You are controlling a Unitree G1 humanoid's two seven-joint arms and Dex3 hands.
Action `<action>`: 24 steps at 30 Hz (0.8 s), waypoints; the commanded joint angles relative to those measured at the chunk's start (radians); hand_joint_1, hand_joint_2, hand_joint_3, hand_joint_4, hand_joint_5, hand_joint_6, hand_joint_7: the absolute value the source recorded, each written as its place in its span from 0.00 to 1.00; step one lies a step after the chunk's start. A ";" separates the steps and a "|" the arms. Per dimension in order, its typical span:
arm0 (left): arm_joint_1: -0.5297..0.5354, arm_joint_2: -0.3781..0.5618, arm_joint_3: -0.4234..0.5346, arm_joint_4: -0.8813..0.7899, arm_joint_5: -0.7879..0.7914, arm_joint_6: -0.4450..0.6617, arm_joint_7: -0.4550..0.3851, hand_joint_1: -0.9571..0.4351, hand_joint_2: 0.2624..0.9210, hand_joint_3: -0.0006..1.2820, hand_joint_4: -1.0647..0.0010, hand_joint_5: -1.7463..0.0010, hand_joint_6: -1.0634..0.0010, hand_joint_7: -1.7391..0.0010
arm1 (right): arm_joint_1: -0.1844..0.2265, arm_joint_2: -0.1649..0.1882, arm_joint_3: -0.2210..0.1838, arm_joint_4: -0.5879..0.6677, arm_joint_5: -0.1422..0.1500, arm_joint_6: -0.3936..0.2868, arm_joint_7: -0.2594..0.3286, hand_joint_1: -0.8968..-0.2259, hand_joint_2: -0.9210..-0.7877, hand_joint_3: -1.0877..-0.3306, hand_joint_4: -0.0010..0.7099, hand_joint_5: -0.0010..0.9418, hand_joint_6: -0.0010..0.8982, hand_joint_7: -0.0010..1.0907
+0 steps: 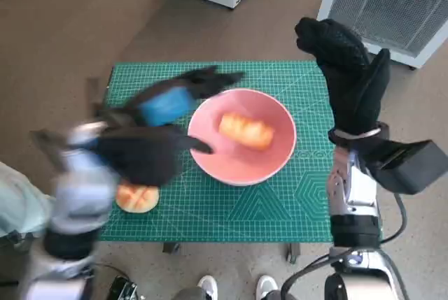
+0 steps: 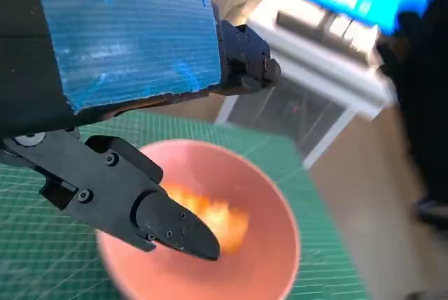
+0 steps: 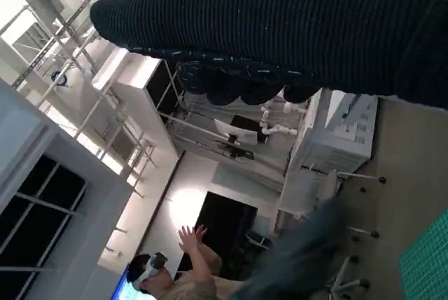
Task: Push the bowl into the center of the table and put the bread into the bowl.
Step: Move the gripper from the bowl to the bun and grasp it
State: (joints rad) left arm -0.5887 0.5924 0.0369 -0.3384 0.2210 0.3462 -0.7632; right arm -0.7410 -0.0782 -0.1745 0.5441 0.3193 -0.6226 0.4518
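My left hand, fingers spread and holding nothing, hovers at the bowl's nine o'clock rim because one bread already lies inside at bench center.

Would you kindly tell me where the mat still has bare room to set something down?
Free: the green mat in front of the pink bowl, and the strip between the bowl and the right hand. Crowded: left of the bowl, where the left hand hangs above a bread roll.
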 commanded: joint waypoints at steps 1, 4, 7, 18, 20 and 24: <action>0.095 0.127 0.114 -0.077 -0.024 0.025 -0.033 0.40 0.73 0.00 0.96 1.00 0.80 0.99 | 0.020 0.009 0.002 0.002 0.003 0.010 -0.003 0.29 0.00 0.49 0.34 0.00 0.13 0.36; 0.146 0.204 0.161 -0.098 -0.019 0.021 -0.053 0.42 0.70 0.00 0.96 0.99 0.80 0.99 | 0.019 0.010 0.002 0.002 0.003 0.010 -0.003 0.29 0.00 0.49 0.33 0.00 0.13 0.36; 0.207 0.267 0.207 -0.114 -0.023 0.018 -0.075 0.43 0.69 0.00 0.95 0.99 0.79 0.99 | 0.016 0.013 0.003 0.004 0.001 0.009 -0.006 0.29 0.00 0.48 0.33 0.00 0.13 0.36; 0.413 0.331 0.337 -0.115 -0.153 -0.026 -0.145 0.46 0.66 0.00 0.89 0.99 0.74 0.98 | 0.002 0.018 0.007 0.019 -0.004 0.009 -0.009 0.29 0.00 0.48 0.33 0.00 0.13 0.36; 0.454 0.328 0.338 -0.135 -0.150 -0.032 -0.135 0.47 0.67 0.00 0.88 0.99 0.73 0.98 | -0.003 0.018 0.007 0.026 -0.002 0.009 -0.006 0.30 0.00 0.48 0.32 0.00 0.13 0.36; 0.516 0.329 0.330 -0.179 -0.126 -0.032 -0.109 0.47 0.67 0.00 0.87 0.99 0.72 0.99 | -0.010 0.019 0.007 0.037 -0.003 0.007 -0.005 0.30 0.00 0.47 0.32 0.00 0.12 0.36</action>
State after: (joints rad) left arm -0.1150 0.9130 0.3666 -0.4715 0.0814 0.3241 -0.8911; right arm -0.7465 -0.0640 -0.1667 0.5591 0.3146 -0.6223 0.4483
